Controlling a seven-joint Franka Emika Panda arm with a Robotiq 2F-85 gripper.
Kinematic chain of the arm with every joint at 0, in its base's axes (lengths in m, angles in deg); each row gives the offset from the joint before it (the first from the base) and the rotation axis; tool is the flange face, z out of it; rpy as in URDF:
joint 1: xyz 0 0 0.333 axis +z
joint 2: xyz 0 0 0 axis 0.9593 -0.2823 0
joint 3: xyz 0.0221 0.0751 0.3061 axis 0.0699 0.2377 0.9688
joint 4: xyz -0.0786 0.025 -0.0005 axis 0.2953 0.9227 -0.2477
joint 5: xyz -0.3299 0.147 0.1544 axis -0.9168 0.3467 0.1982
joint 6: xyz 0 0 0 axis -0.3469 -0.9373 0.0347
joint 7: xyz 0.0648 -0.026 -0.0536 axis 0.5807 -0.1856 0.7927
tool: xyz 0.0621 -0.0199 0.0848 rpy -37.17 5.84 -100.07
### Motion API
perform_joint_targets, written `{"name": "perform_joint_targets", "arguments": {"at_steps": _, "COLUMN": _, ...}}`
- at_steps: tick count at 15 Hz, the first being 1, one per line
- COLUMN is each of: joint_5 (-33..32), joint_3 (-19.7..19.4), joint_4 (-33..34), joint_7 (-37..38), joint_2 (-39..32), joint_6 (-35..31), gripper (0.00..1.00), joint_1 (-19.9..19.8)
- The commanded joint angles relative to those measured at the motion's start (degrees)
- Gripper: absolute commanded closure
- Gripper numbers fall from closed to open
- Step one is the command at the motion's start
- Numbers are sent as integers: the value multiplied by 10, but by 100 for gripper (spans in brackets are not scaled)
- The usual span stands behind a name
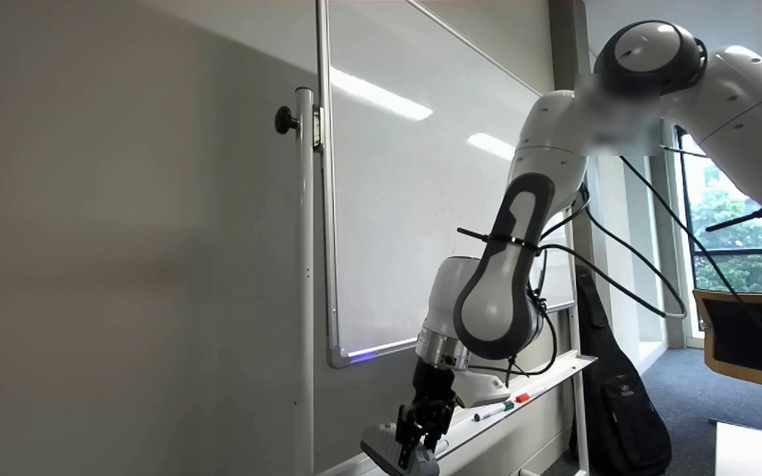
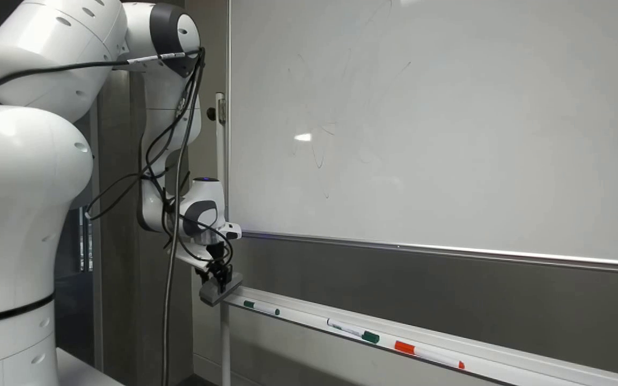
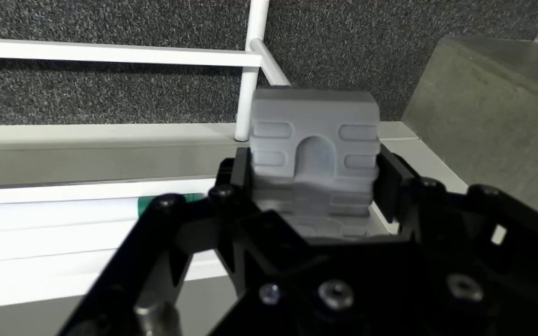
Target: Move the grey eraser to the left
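The grey eraser (image 3: 315,154) sits between both finger pads of my gripper (image 3: 315,182) in the wrist view, and both pads touch its sides. In an exterior view the eraser (image 2: 211,294) is tilted and held at the near-left end of the white ledge, partly out past its edge. The gripper (image 2: 222,281) points down onto it. The eraser (image 1: 381,447) also shows at the bottom of an exterior view, on both sides of the gripper (image 1: 414,449), with its lower edge cut off there. Whether its underside touches the ledge cannot be told.
The white ledge (image 2: 298,312) runs under the whiteboard (image 2: 438,134). A green-ended marker (image 2: 262,309) lies near the eraser; a green-capped marker (image 2: 352,330) and a red-capped marker (image 2: 429,355) lie farther along. A white post (image 1: 305,264) stands beside the board.
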Motion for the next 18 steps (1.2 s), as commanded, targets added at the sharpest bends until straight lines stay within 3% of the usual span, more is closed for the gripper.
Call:
{"name": "perform_joint_targets", "arguments": {"at_steps": 1, "joint_5": 1, "joint_3": -26, "joint_4": 26, "joint_7": 11, "joint_2": -23, "joint_6": 7, "gripper": 62, "joint_1": 24}}
{"name": "perform_joint_targets", "arguments": {"at_steps": 10, "joint_5": -22, "joint_3": -178, "joint_4": 96, "joint_7": 33, "joint_2": -88, "joint_6": -15, "gripper": 62, "joint_1": 183}}
{"name": "perform_joint_targets", "arguments": {"at_steps": 15, "joint_5": -13, "joint_3": -180, "joint_4": 105, "joint_7": 49, "joint_2": -86, "joint_6": -2, "gripper": 62, "joint_1": 198}}
{"name": "perform_joint_targets", "arguments": {"at_steps": 18, "joint_5": -3, "joint_3": -121, "joint_4": 100, "joint_7": 35, "joint_2": -64, "joint_6": 10, "gripper": 62, "joint_1": 144}}
